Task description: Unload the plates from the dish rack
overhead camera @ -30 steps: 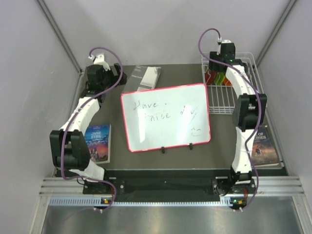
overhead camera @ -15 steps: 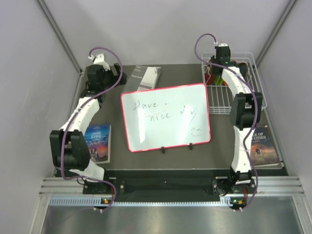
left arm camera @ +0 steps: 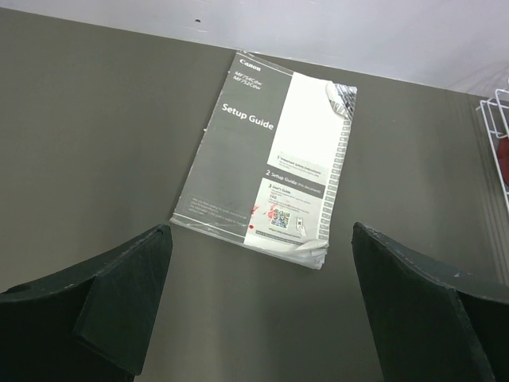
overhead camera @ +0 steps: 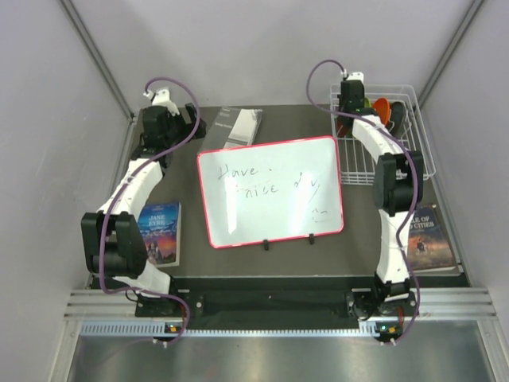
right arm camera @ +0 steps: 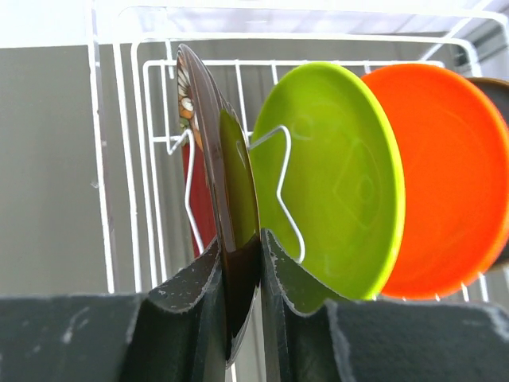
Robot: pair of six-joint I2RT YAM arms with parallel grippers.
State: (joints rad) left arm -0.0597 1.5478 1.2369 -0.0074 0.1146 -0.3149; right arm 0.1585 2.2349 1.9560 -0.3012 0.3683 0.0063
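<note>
Red plate, upright, gripped by right pincer

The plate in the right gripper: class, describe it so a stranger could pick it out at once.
Find the white wire dish rack at the far right of the table. Of the upright plates there, it is the red plate pinched edge-on by the right gripper; unlike the lime green plate and orange plate beside it, it is glossy, dark and flowered.

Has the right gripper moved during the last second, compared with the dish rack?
Yes. The right gripper has shifted left, toward the dish rack's left wall, its jaws shut on the red plate.
</note>
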